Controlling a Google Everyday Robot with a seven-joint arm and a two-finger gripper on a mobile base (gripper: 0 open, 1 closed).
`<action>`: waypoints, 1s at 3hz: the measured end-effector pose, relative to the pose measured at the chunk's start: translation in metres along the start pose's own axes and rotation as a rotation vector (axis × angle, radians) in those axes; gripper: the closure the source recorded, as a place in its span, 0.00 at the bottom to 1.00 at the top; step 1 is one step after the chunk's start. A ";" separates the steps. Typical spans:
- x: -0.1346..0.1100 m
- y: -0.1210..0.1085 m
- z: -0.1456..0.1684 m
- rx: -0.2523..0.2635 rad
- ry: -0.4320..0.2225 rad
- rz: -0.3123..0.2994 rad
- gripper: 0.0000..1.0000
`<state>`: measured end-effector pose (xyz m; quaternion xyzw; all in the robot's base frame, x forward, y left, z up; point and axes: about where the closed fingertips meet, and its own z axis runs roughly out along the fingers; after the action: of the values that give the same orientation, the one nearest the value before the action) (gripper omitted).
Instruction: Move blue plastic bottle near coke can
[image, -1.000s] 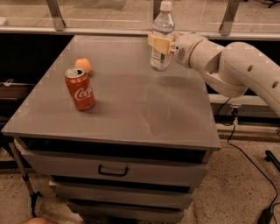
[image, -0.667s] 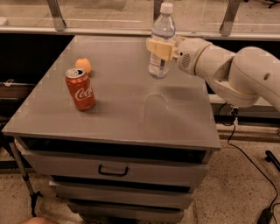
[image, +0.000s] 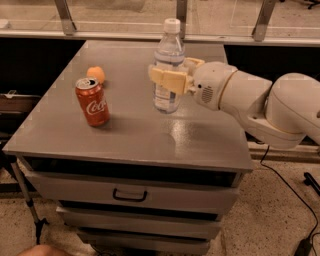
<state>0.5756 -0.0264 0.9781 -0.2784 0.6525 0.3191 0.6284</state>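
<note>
The blue plastic bottle (image: 167, 65) is tall and clear with a white cap, and it is upright over the middle of the grey table top (image: 135, 130). My gripper (image: 170, 77) reaches in from the right and is shut on the bottle's middle, its cream fingers (image: 165, 79) wrapped around the label. The bottle's base is lifted clear of the surface. The coke can (image: 92, 101) stands upright at the left, about a can's width or two away from the bottle.
A small round orange fruit (image: 96, 74) lies just behind the can. The table is a grey drawer cabinet with a handle (image: 130, 195) at the front. A railing and glass run along the back edge. A cable lies on the floor at the right.
My gripper has carried the bottle from the table's back right toward the left and front, closer to the can. The can and the orange have not moved.
</note>
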 end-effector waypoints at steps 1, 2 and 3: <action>0.005 0.035 0.003 -0.064 0.003 -0.027 1.00; 0.017 0.057 0.016 -0.111 0.006 -0.055 1.00; 0.027 0.070 0.032 -0.141 0.006 -0.075 1.00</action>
<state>0.5414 0.0442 0.9555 -0.3473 0.6193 0.3398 0.6167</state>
